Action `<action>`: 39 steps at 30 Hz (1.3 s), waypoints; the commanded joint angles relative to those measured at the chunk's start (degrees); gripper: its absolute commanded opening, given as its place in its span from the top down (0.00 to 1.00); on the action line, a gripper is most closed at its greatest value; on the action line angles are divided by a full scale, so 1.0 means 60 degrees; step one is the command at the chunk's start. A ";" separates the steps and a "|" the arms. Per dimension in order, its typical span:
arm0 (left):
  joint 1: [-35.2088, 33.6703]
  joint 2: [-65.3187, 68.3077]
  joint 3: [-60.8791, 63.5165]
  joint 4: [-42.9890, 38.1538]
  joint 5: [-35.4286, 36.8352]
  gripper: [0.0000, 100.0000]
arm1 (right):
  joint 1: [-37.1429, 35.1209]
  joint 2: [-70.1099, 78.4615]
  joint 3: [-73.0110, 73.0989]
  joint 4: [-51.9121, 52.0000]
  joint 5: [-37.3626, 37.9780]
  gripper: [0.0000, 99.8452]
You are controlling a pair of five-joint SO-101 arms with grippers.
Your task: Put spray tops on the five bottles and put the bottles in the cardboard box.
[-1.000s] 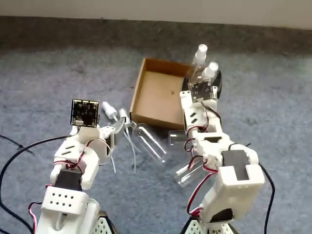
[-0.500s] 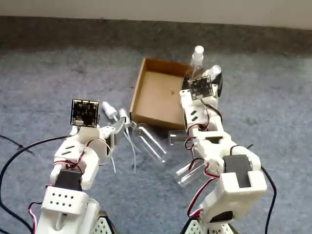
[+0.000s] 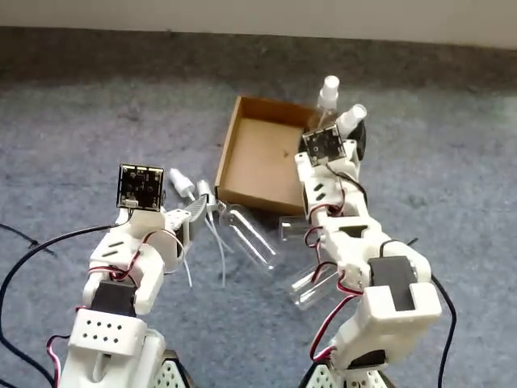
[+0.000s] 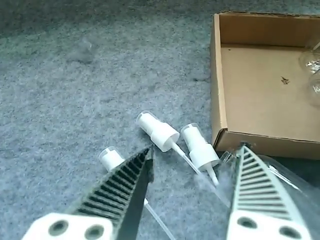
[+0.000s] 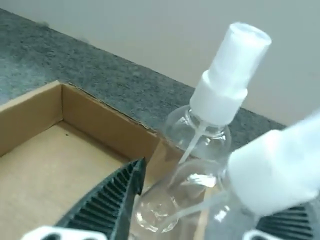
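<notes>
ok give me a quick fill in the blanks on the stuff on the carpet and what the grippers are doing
1. ___ loose spray tops lie on the carpet beside the cardboard box.
2. The left gripper hangs over them with its jaws ___.
3. The right gripper is open around a bottle that already wears a white ___.

Missing words: three; open; spray top

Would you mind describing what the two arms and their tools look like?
The left arm and right arm are blocky white plastic shells around black motors, joined by thin red, white and black wires. Each wrist carries a square black camera board. The left tool and right tool have tapered, pointed fingers with black ribbed faces on white bases.
</notes>
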State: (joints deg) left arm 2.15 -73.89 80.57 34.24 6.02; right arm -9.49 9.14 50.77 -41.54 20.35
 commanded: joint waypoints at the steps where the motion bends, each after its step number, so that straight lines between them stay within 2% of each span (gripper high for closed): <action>1: 0.0154 -0.0139 -0.0051 -0.0190 0.0015 0.75 | -0.0037 -0.0608 -0.0813 0.0432 0.0147 0.67; 7: 0.0154 -0.0125 -0.0051 -0.0190 0.0015 0.75 | -0.0051 -0.0608 -0.1399 0.1194 0.0132 0.67; 26: 0.0168 -0.0125 -0.0051 -0.0190 0.0000 0.75 | -0.0007 -0.0637 -0.1414 0.1150 0.0117 0.67; 39: 0.0168 -0.0125 -0.0051 -0.0190 0.0000 0.75 | -0.0007 -0.1795 -0.1399 0.2000 0.0103 0.67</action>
State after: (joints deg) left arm 2.15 -73.89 80.57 34.24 6.02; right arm -9.49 1.58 45.14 -29.85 20.44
